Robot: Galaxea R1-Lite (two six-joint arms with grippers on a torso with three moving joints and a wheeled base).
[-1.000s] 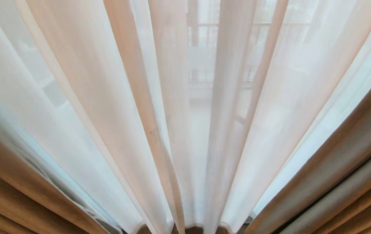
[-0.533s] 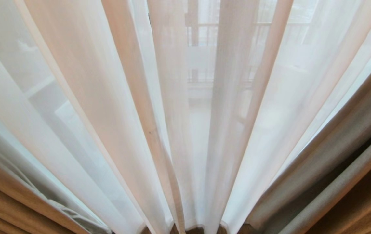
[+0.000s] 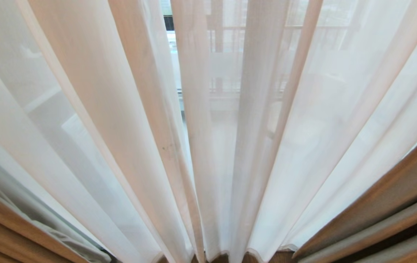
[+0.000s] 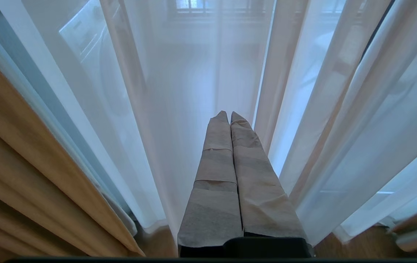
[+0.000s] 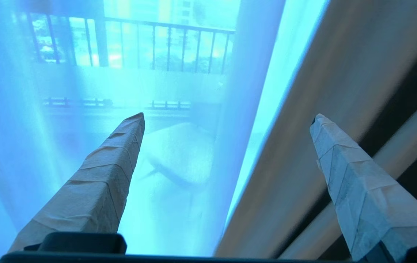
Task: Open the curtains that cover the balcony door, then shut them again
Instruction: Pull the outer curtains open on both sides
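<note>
Presently the thick brown woven drapes hang bunched at both lower edges of the head view; the thin white see-through sheers cover the middle, a narrow gap showing between two folds. Opening looks partly done; closing remains. The balcony door is probably behind the sheers, unclear. No containers. Right gripper: fingers wide, empty. Left gripper: fingers together, empty.

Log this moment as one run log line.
thick drapes: parted | sheers: drawn | left gripper: shut, empty | right gripper: open, empty, facing sheers
</note>
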